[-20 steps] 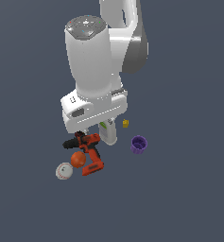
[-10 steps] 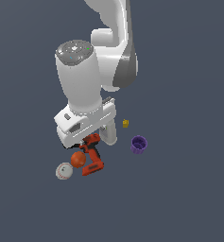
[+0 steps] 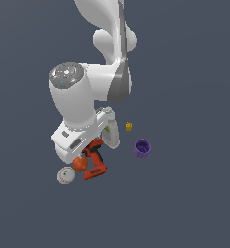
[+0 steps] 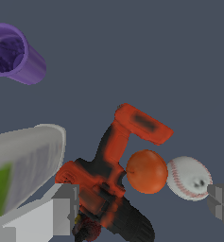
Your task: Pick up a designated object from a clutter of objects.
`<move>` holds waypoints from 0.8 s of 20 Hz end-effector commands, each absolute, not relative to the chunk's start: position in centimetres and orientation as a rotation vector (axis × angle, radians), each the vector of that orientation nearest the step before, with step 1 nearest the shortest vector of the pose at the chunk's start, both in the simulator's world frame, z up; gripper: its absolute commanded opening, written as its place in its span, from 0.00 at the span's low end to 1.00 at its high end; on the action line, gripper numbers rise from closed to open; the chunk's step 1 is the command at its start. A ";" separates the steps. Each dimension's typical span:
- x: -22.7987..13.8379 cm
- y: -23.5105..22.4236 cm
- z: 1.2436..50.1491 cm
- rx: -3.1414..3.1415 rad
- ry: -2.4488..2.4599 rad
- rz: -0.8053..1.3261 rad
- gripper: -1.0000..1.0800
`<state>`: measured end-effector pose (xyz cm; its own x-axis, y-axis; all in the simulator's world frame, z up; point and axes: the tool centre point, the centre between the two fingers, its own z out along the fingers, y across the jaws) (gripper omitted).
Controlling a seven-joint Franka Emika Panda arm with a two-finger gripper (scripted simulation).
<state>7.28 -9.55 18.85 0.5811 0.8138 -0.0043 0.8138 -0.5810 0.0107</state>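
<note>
Flat dark grey-blue floor (image 3: 194, 203), no walls or edges in sight.

Exterior view: we see the white arm (image 3: 80, 104) bent low over the clutter, its wrist block covering part of it. The orange ball (image 3: 79, 164) peeks out under the wrist, touching the red-black drill (image 3: 94, 164) on the view's left; the baseball (image 3: 66, 175) lies just beside the ball, further left and lower. The white bottle (image 3: 111, 133) stands behind the drill, partly hidden. The purple cup (image 3: 142, 148) and the tiny yellow block (image 3: 129, 126) sit apart, on the view's right. Fingers hidden here.

Wrist view: we note the ball (image 4: 147, 171) between drill (image 4: 111, 177) and baseball (image 4: 188, 178), touching both. Bottle (image 4: 21, 163) looms blurred; cup (image 4: 15, 55) stands upright, well apart. The gripper (image 4: 144, 203) has its two grey fingertips (image 4: 66, 208) spread wide, holding nothing; ball, drill body and baseball lie in the span between them.
</note>
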 end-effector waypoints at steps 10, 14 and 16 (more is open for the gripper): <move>8.0 -12.5 14.6 2.572 1.791 -0.004 0.96; 8.2 -13.5 13.1 2.490 1.907 -0.004 0.96; 8.2 -14.0 12.5 2.453 1.956 -0.003 0.96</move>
